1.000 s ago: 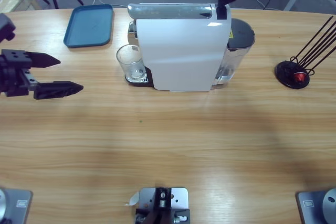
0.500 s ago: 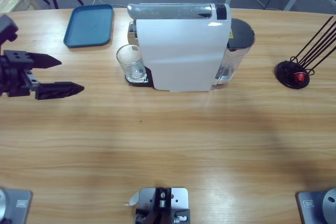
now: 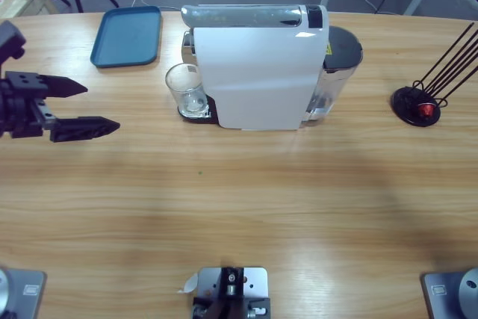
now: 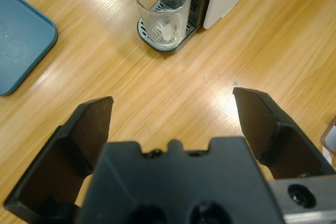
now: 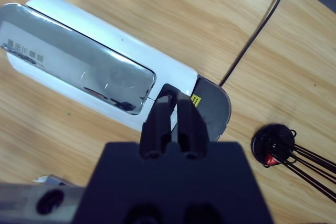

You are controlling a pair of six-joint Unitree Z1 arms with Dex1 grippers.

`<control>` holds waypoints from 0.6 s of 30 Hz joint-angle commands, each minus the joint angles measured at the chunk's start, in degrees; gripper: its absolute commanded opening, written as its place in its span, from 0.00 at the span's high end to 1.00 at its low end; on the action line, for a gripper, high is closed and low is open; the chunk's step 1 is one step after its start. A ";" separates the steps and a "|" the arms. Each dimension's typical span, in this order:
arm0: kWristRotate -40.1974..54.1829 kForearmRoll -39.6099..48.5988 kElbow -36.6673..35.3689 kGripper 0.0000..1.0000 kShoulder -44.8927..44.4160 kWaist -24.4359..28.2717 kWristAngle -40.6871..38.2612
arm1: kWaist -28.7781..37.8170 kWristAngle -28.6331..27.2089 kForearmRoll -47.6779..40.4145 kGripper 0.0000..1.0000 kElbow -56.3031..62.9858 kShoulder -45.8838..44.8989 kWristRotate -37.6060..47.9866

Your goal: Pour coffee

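1. Left hand (image 3: pixel 93 107): jaws wide apart, empty, low over the tabletop (image 3: pixel 239 199), aimed at the glass.
2. Glass (image 3: pixel 185 89): upright on the drip tray of the machine (image 3: pixel 258 72), under the spout. Likely light, rigid, smooth and breakable; best held mid-wall with gentle pressure.
3. Tray (image 3: pixel 127 35): blue, beyond the glass, well apart.
4. Right hand (image 5: pixel 172 116): jaws together, empty, raised above the machine's rear end.
5. Rack (image 3: pixel 418 104): wire, far right.
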 commanded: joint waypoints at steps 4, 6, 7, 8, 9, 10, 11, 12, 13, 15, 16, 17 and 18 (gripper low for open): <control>-0.45 -0.32 0.49 0.00 1.41 -0.42 0.34 | 3.18 1.78 0.21 0.00 2.97 -4.12 -2.28; -0.52 -0.32 0.63 0.00 1.31 -0.42 0.29 | 3.18 1.87 0.21 0.00 2.65 -4.14 -2.00; -0.52 -0.32 0.68 0.00 1.24 -0.42 0.29 | 3.18 1.92 0.21 0.00 2.61 -4.22 -1.93; -0.54 -0.32 0.68 0.00 1.17 -0.42 0.29 | 3.18 1.89 0.26 0.00 2.69 -4.33 -1.91; -0.54 -0.32 0.68 0.00 1.15 -0.42 0.31 | 3.18 1.92 0.30 0.00 2.84 -4.42 -1.91; -0.54 -0.32 0.68 0.00 1.15 -0.42 0.38 | 3.18 1.94 0.31 0.00 3.04 -4.49 -1.77; -0.54 -0.32 0.61 0.00 1.13 -0.42 0.38 | 3.18 1.96 0.38 0.00 3.27 -4.59 -1.65; -0.54 -0.32 0.59 0.00 0.99 -0.42 0.38 | 3.18 2.03 0.38 0.00 3.49 -4.65 -1.51; -0.54 -0.32 0.61 0.00 0.62 -0.42 0.33 | 3.18 2.27 0.38 0.00 3.58 -4.66 -1.47; -0.54 -0.32 0.71 0.00 0.11 -0.42 0.38 | 3.18 3.03 0.38 0.00 3.49 -4.72 -1.42; -0.54 -0.32 0.80 0.00 0.01 -0.42 0.38 | 3.18 3.31 0.38 0.00 3.46 -4.66 -1.37; -0.54 -0.32 0.93 0.00 0.04 -0.42 0.38 | 3.18 3.59 0.38 0.00 3.48 -4.70 -1.31; -0.54 -0.31 1.08 0.00 0.36 -0.42 0.38 | 3.18 3.86 0.42 0.00 3.49 -4.65 -1.29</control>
